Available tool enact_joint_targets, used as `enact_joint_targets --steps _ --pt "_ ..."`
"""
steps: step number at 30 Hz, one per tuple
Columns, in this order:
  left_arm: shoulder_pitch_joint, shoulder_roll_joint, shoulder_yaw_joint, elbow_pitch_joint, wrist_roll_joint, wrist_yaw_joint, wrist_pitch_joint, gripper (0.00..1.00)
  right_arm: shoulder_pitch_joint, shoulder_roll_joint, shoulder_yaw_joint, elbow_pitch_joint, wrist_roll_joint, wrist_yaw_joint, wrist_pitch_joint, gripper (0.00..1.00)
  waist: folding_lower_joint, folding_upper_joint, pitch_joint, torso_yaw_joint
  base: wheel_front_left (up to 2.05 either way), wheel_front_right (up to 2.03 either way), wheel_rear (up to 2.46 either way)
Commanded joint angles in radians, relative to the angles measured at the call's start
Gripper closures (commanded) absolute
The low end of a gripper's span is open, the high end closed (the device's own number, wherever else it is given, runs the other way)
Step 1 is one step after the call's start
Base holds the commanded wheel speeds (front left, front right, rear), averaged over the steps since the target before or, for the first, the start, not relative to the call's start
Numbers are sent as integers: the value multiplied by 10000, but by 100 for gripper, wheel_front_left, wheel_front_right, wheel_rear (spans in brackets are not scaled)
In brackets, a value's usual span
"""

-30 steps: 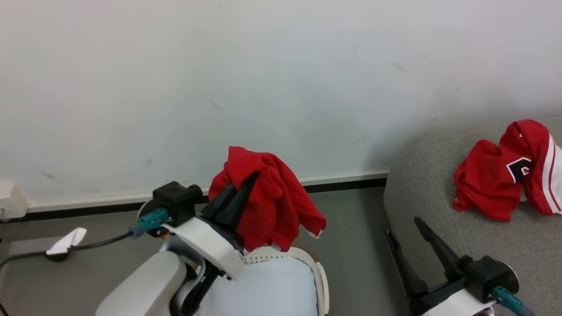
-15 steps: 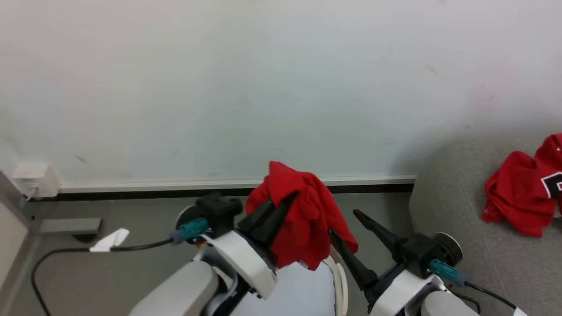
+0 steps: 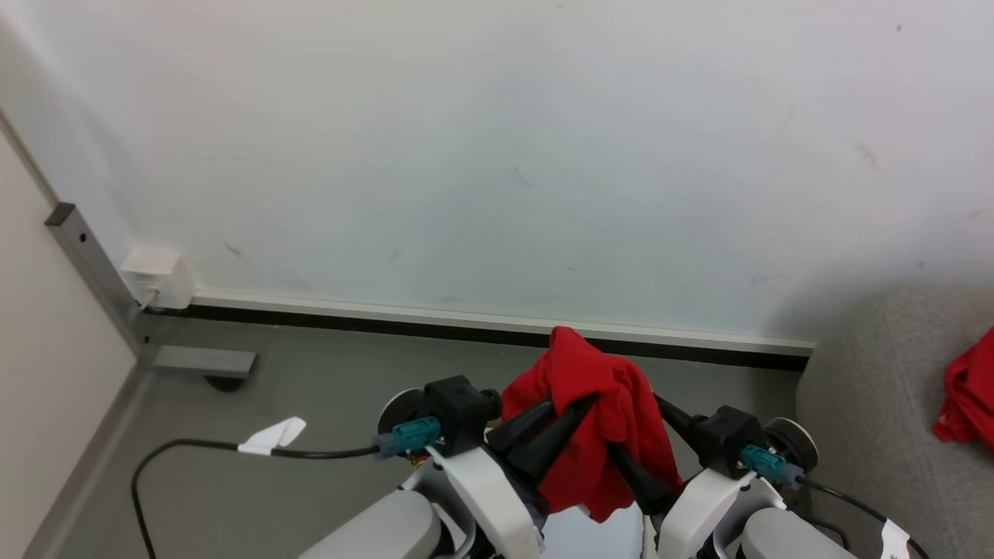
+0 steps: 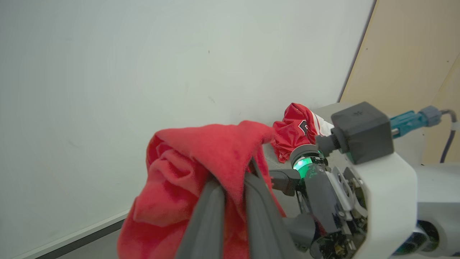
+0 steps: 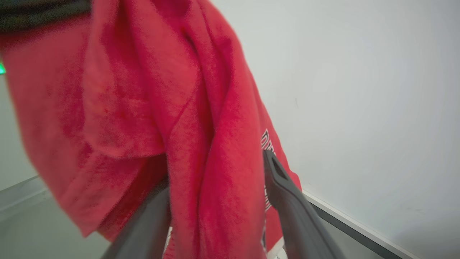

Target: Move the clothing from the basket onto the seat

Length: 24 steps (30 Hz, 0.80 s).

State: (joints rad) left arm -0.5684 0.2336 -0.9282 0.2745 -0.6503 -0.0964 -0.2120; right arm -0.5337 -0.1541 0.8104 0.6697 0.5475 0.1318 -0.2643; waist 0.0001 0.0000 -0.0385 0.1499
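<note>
A red jersey (image 3: 594, 411) hangs in the air, bunched over my left gripper (image 3: 586, 404), which is shut on it. The left wrist view shows the fingers (image 4: 212, 208) pinching the jersey's (image 4: 201, 158) folds. My right gripper (image 3: 633, 423) stands open just right of it, one finger on each side of the hanging cloth. In the right wrist view the jersey (image 5: 187, 126) drapes between the spread fingers (image 5: 287, 194). A sliver of the basket's white lining (image 3: 578, 536) shows below. The second red jersey (image 3: 971, 396) lies on the grey seat (image 3: 870, 404) at far right.
A pale wall with a dark baseboard (image 3: 466, 330) runs straight ahead. A black cable with a white tag (image 3: 272, 436) hangs from my left wrist camera above the grey floor at left. A socket box (image 3: 159, 279), a grey metal post (image 3: 85, 264) and a beige panel stand at far left.
The head camera has turned left, so the seat slid toward the right edge. My right gripper came up beside the held jersey and now straddles it. The left grip is unchanged.
</note>
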Motion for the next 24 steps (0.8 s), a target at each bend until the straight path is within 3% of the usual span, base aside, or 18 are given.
enact_joint_targets --steps 1,6,7,8,9,19,20,21,23,24 --pt "-34 1 -15 -42 -19 -27 3 100 -78 33 12 96 69 -23 1 0 -1 0 -38 141 0 0 0" --pt "3 3 -112 -108 -51 -40 48 100 2 118 -64 247 235 -23 1 0 -1 0 -81 289 0 0 0" --pt "12 10 -122 -111 -55 -31 47 100 13 104 -62 243 283 -23 1 58 -1 0 -89 309 0 0 0" --pt "23 24 -130 -111 -62 -20 49 100 15 109 -54 224 311 -23 1 89 -1 0 -96 323 0 0 0" --pt "33 36 -135 -113 -67 -2 52 100 17 115 -62 191 335 -23 1 100 -1 0 -101 329 0 0 0" --pt "195 244 65 -23 -293 208 -23 100 212 56 -665 -347 492 -23 1 100 -1 0 -83 140 0 0 0" --pt "209 257 71 -14 -304 238 -29 87 262 64 -795 -429 547 -23 -1 100 -1 0 -72 104 0 0 0" --pt "224 265 61 -3 -302 234 -12 59 312 87 -945 -505 603 -23 -1 100 -1 0 -60 66 0 0 0" --pt "225 257 36 -16 -298 262 -9 11 375 91 -1178 -696 771 -23 -1 100 -1 0 -29 -25 0 0 0" --pt "228 238 23 -27 -308 276 -10 0 417 72 -1327 -771 877 -23 -1 100 -1 0 -18 -71 0 0 0"
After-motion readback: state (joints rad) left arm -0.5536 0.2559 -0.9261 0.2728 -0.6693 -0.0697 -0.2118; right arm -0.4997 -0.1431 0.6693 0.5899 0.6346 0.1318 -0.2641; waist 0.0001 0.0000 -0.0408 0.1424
